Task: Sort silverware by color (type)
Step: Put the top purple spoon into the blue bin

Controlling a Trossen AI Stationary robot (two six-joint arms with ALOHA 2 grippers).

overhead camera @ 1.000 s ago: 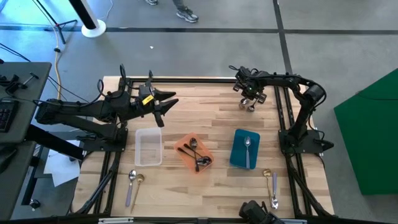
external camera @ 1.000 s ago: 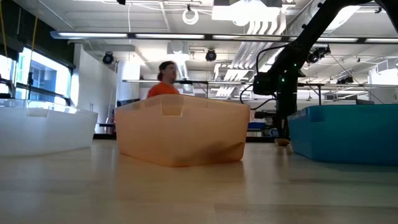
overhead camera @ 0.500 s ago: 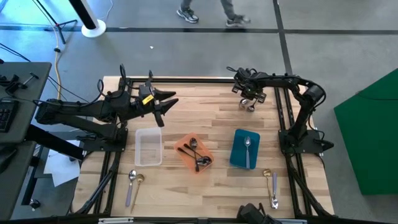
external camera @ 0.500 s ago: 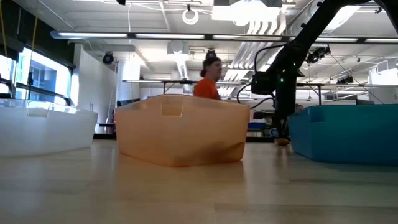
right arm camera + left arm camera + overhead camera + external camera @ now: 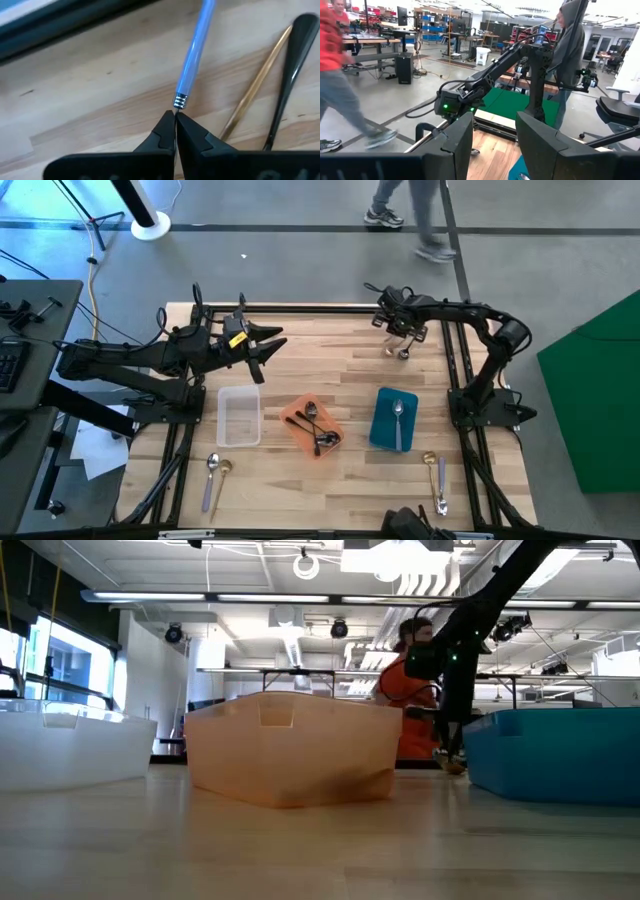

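While pinched shut, right claw [image 5: 175,116] meets blue-handled spoon [image 5: 196,55] — table's far edge.

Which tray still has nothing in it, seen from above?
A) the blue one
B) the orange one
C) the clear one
C: in the high view the clear tray shows only its bare bottom, while the orange tray holds dark spoons and the blue tray holds one silver spoon.

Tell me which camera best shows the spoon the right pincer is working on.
Right wrist view: the shut right pincer meets the blue-handled spoon up close. High view shows a speck there; low and left wrist views don't show it clearly.
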